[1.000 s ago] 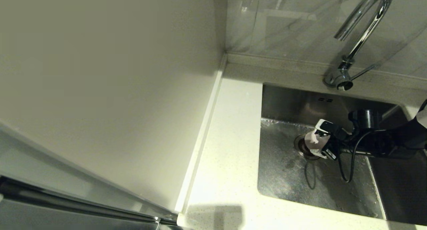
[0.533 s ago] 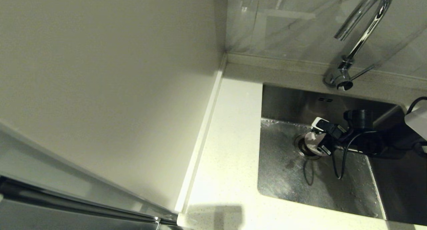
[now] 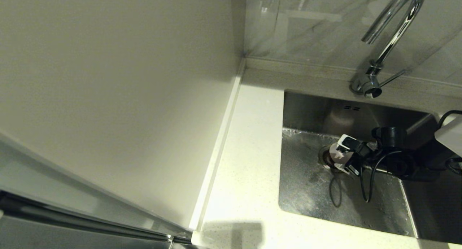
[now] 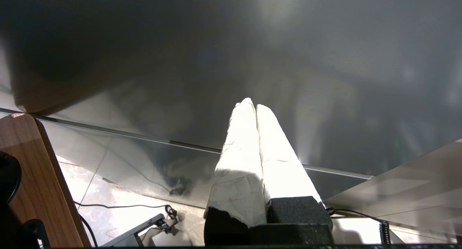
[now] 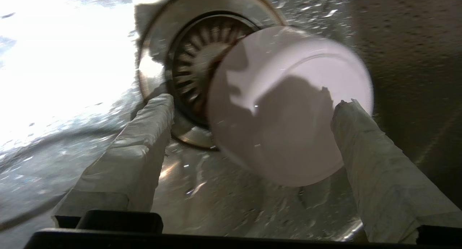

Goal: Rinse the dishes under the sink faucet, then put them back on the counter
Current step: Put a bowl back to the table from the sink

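Note:
My right gripper [image 3: 341, 156] is down in the steel sink [image 3: 310, 195], right over the round strainer drain [image 3: 326, 157]. In the right wrist view its taped fingers [image 5: 144, 133] stand wide apart and open [image 5: 252, 101]. The pale pink bowl [image 5: 288, 108] lies tilted between them, against one fingertip and clear of the other, partly covering the drain [image 5: 195, 57]. In the head view the bowl [image 3: 335, 151] shows only as a small pale patch at the fingertips. The blue-white and yellow-green bowls are out of view. My left gripper [image 4: 251, 104] is shut on nothing, parked low beside a steel panel.
The chrome gooseneck faucet [image 3: 391, 36] with its side lever [image 3: 393, 77] rises behind the sink. The white speckled counter [image 3: 249, 162] runs along the sink's left side, bounded by a cream wall panel [image 3: 108, 97]. A black cable [image 3: 364, 184] hangs from my right wrist into the basin.
My right arm has shifted a little while the gripper stayed over the drain. Less of the pink bowl shows at the fingertips now. A white arm cover has come in at the right edge.

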{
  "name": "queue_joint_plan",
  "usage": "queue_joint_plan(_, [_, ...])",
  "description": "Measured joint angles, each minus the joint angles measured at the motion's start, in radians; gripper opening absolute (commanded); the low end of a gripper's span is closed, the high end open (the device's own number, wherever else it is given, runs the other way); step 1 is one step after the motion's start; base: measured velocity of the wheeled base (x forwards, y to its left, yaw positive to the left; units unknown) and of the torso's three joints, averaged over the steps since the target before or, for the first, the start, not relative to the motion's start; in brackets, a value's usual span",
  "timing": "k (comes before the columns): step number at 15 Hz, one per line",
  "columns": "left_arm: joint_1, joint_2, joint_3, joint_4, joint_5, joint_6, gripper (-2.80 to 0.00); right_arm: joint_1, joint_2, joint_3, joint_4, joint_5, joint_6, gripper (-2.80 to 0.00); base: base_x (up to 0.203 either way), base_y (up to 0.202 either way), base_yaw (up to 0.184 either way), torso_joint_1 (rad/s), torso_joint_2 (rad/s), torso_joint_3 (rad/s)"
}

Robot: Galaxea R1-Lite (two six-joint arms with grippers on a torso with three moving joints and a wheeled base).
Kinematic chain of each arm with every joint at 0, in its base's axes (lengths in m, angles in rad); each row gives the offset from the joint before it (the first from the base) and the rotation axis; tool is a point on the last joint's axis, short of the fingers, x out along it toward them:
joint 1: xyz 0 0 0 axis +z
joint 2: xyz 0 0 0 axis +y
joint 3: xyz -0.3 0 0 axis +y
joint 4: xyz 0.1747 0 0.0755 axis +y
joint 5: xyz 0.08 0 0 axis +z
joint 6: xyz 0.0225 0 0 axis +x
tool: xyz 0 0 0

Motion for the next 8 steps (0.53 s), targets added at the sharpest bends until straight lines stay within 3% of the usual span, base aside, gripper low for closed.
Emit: queue_joint_plan(8, [0.0, 0.0, 0.0, 0.0, 0.0, 0.0, -2.8, 0.068, -0.018, 0.028, 0.002, 0.005, 0.012, 0.0, 0.0, 0.0, 0.0, 0.0, 0.0, 0.0])
